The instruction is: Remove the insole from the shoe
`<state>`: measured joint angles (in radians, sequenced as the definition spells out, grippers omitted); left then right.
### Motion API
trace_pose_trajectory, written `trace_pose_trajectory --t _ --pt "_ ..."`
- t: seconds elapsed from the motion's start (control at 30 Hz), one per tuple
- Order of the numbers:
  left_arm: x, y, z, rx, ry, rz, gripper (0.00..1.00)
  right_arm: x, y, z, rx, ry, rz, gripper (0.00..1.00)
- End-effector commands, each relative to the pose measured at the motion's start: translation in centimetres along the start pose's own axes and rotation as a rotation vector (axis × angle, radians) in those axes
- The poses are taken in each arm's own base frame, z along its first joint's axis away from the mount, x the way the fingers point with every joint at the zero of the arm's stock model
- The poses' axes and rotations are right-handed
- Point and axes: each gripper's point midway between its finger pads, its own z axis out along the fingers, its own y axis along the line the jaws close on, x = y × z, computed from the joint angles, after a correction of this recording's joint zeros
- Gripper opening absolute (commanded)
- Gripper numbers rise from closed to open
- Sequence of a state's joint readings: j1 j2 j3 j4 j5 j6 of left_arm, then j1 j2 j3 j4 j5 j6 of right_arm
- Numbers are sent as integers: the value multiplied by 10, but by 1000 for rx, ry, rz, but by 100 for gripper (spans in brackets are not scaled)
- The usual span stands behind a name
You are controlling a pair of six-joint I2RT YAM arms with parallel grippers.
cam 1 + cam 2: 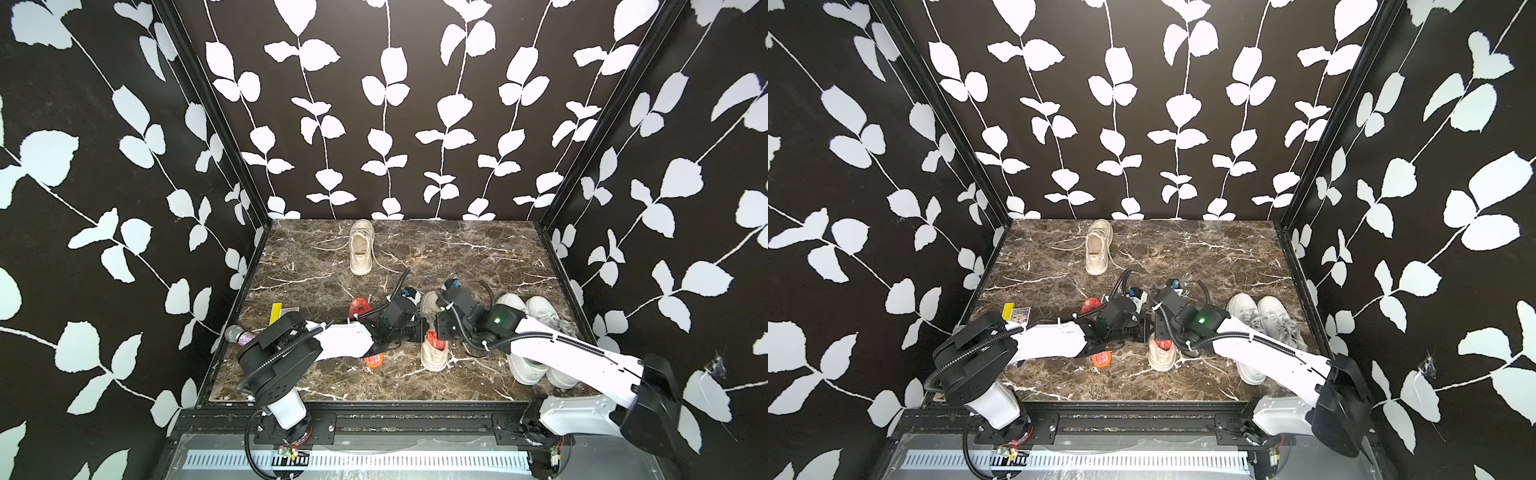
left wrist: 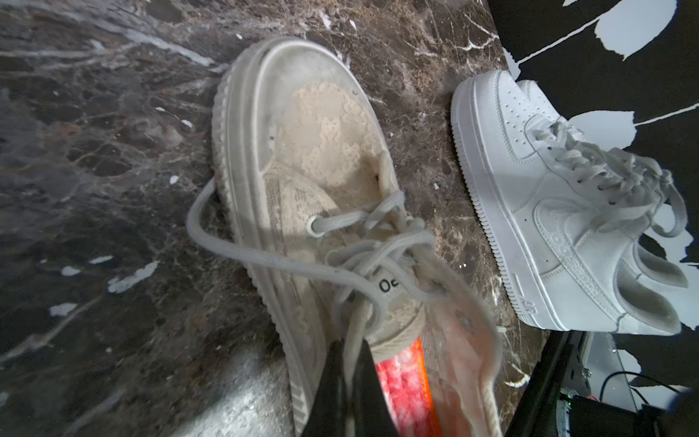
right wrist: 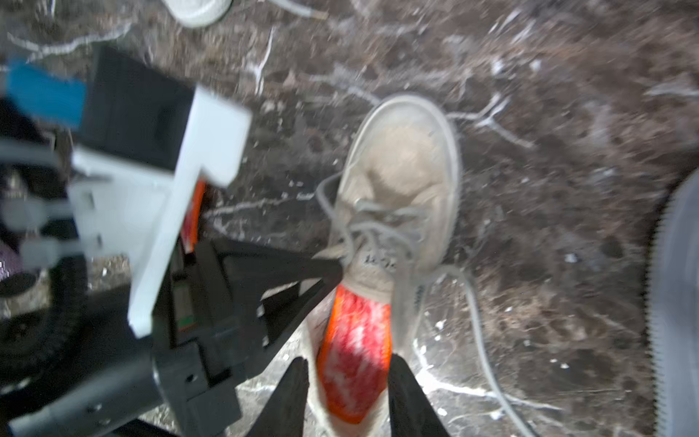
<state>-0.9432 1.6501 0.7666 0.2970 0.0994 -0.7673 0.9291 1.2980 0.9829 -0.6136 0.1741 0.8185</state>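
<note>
A dark marble tabletop [image 1: 478, 257] is filling an enclosure with leaf-patterned walls. At the far left edge, a glittery purple microphone [image 1: 241, 336] is lying beside a small printed box [image 1: 1022, 313]. Next, a loose orange insole [image 1: 360, 307] is lying flat on the marble, with the left arm crossing over its middle. Farther back, a lone beige shoe [image 1: 360, 249] is sitting near the rear wall.

In the centre, the left gripper [image 1: 420, 330] is reaching in from the side, its fingers [image 2: 329, 378] pressed together on the edge of the opening of a worn beige lace-up shoe [image 1: 434, 359]. An orange-and-red insole [image 3: 355, 355] is sitting inside this shoe, showing through the opening behind the tongue.

The right gripper [image 3: 348, 359] is hovering at the insole's heel end, its fingers [image 3: 408, 397] standing apart, one on each side of it, not closed on it.

At the right, a pair of white sneakers [image 1: 540, 309] is sitting side by side, partly under the right arm.
</note>
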Motion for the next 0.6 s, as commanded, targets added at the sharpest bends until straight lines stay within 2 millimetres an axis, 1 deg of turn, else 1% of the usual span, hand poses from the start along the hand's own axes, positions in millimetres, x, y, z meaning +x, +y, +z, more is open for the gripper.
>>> trace_pose_trajectory --t 0.0,0.07,0.23,0.33,0.47,0.57 --pt "-5 1 -4 -19 -21 -11 0 12 5 11 4 40 39 33" --pt "-4 2 -5 -23 -22 -7 0 17 7 17 1 53 41 32" --pt "-3 4 -6 -28 -22 -3 0 28 -2 32 46 75 54 26" --pt "-3 6 -7 -36 -27 0 0 32 -14 39 107 79 61 24" --pt "-2 7 -9 -38 -29 2 0 42 -36 43 221 100 78 24" --pt "-1 9 -11 -41 -35 -2 0 50 -48 45 285 124 82 25"
